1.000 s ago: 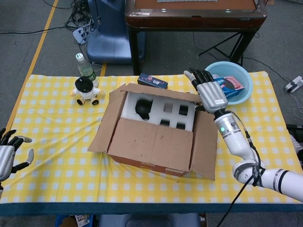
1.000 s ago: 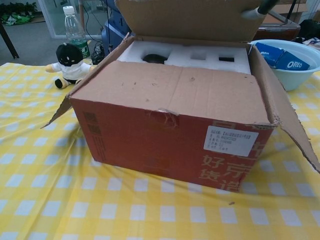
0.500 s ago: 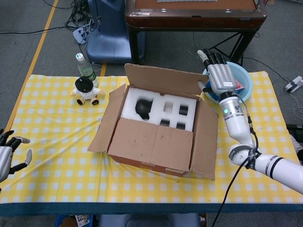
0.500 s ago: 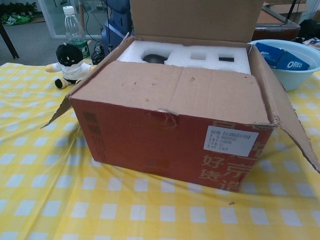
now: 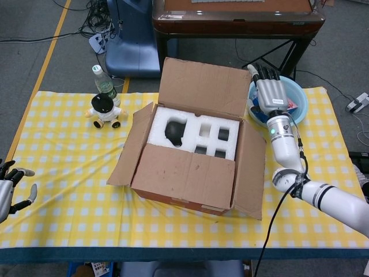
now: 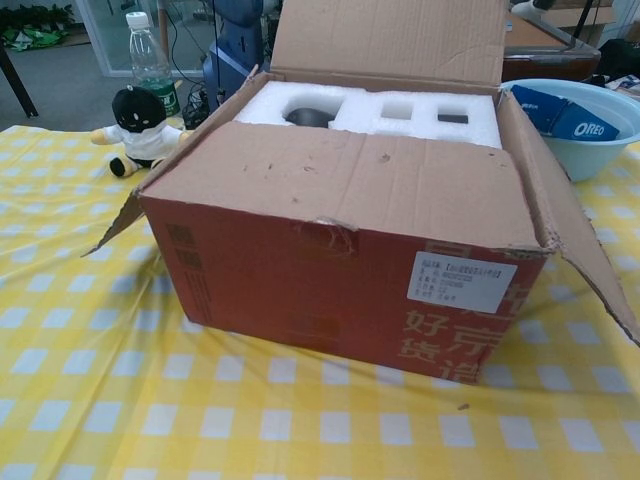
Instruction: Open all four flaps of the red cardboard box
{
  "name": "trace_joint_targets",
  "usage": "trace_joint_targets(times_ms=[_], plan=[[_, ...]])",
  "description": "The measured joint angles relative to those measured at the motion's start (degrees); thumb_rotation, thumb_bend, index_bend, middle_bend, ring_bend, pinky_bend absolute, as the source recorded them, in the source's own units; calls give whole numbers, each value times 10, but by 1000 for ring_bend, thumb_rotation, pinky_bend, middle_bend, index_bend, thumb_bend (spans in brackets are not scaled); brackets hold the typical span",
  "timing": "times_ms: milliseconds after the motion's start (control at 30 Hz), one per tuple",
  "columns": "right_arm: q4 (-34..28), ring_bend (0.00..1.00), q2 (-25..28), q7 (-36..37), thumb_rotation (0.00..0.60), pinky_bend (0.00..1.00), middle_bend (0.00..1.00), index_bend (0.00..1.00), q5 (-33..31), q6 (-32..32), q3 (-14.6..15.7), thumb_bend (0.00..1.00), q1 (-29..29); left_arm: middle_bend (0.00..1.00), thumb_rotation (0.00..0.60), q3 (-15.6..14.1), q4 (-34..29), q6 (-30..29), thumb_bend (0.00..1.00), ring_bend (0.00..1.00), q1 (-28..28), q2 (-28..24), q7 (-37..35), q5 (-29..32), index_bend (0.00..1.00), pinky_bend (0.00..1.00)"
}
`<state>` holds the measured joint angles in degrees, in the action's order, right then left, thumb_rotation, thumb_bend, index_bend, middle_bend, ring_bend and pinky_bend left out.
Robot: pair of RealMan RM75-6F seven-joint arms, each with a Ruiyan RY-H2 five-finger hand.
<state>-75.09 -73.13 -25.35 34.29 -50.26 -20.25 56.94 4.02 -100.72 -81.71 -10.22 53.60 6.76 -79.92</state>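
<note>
Red cardboard box [image 5: 184,193] sits mid-surface — far flap [image 5: 202,86] upright, near flap [image 5: 187,173] lying over it. Right hand [image 5: 270,95] beside the far flap, fingers extended, empty; left hand [image 5: 7,190] at the surface's left edge, fingers spread.

Far flap [image 5: 200,86] of red cardboard box [image 6: 330,290]: raised from leaning slightly over the foam to upright. Right hand [image 5: 270,96]: shifted from the box's far right corner back beside the flap. Left hand [image 5: 8,187]: still in place.

Box [image 5: 190,173] mid-table – toy [image 5: 104,111], bottle [image 5: 104,85] behind-left – bowl [image 5: 297,92] behind-right.
</note>
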Motion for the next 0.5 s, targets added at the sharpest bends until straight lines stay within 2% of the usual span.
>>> trace_joint_targets(times_ms=[133,267,367,500], plan=[[-66,10,36,16,600,5,53,0,35,-7,5,432,-20,343,245,1,-5,1,477,136,0,-1,3,0,442,0],[-166,72,89,47,600,36,132,32,86,-12,15,510,-55,343,247,1,-11,1,476,136,1,0,8,-3,444,0],[-240,103,134,80,600,53,183,100,132,-10,25,610,-86,343,247,0,-17,1,477,136,1,0,13,-5,445,0],[-316,114,188,135,600,64,220,168,188,5,42,792,-122,343,246,1,-24,-2,476,136,2,-2,18,-7,451,0]])
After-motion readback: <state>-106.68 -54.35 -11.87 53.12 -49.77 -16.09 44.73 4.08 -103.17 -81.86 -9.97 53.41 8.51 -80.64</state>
